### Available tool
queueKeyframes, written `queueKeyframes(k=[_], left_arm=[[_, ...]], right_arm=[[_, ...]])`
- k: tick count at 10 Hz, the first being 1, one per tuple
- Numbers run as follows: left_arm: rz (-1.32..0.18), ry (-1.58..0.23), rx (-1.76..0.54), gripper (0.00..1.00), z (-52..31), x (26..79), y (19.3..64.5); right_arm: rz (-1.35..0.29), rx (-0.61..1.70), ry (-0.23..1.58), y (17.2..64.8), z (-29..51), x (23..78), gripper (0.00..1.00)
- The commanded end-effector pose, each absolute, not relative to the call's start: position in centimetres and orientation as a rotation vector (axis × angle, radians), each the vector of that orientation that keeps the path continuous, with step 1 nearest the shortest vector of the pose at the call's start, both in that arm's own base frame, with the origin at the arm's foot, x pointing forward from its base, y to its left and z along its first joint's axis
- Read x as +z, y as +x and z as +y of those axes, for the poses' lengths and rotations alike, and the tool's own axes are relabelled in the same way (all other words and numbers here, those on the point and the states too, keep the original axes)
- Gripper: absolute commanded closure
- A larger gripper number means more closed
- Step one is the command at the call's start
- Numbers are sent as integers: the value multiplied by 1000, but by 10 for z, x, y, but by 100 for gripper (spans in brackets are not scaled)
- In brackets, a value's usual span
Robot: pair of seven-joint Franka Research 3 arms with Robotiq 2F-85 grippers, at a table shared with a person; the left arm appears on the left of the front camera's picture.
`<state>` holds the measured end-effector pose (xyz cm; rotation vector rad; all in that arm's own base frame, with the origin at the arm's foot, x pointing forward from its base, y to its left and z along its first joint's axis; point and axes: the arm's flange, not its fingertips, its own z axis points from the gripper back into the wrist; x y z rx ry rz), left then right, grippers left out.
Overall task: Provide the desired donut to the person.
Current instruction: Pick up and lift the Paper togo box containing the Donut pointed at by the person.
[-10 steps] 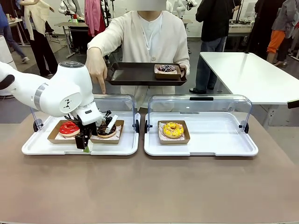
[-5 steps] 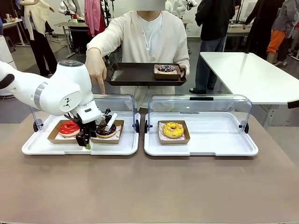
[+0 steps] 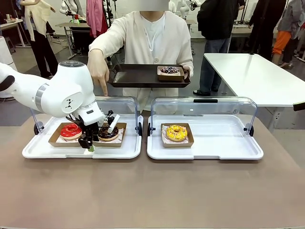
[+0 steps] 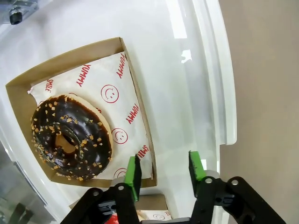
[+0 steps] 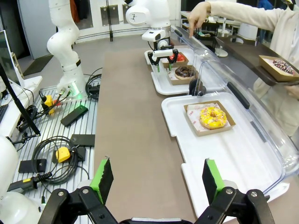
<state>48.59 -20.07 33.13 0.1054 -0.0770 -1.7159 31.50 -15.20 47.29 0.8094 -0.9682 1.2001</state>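
The person point(image 3: 152, 38) stands at the far side of the counter point(image 3: 152, 191). They balance a dark serving tray point(image 3: 138, 76) that carries one boxed, sprinkled donut point(image 3: 169, 70). Their other hand point(image 3: 98, 71) points a finger down over the left display tray point(image 3: 47, 151).

On that tray a red donut point(image 3: 70, 130) sits on the left. A chocolate donut point(image 3: 108, 131) with nut crumbs sits just to its right, each in its own cardboard box. The left claw point(image 3: 88, 142) has its tips down between the two boxes.

From the wrist, the left claw point(image 4: 164, 157) straddles one side wall of the chocolate donut's box point(image 4: 135, 93). One green pad is inside, over the printed paper, and the other is outside, over the white tray. The pads stand apart and are not pinching the wall.

A yellow donut point(image 3: 176, 132) sits in its box on the right display tray point(image 3: 214, 152). The right claw point(image 5: 158, 161) hangs wide open and empty above the near right end of the counter, well away from the trays.
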Motion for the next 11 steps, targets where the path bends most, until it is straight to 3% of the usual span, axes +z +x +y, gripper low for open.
queueKeyframes(k=[1, 2, 11], left_arm=[[-75, 78, -1735, 97, -196, 333, 488], [-75, 78, -1730, 100, -197, 332, 487], [-78, 65, -1750, 100, -194, 341, 483]], right_arm=[[-980, 1204, 807, 317, -153, 473, 0], [-980, 1204, 807, 317, -153, 473, 0], [-980, 1204, 807, 317, -153, 473, 0]])
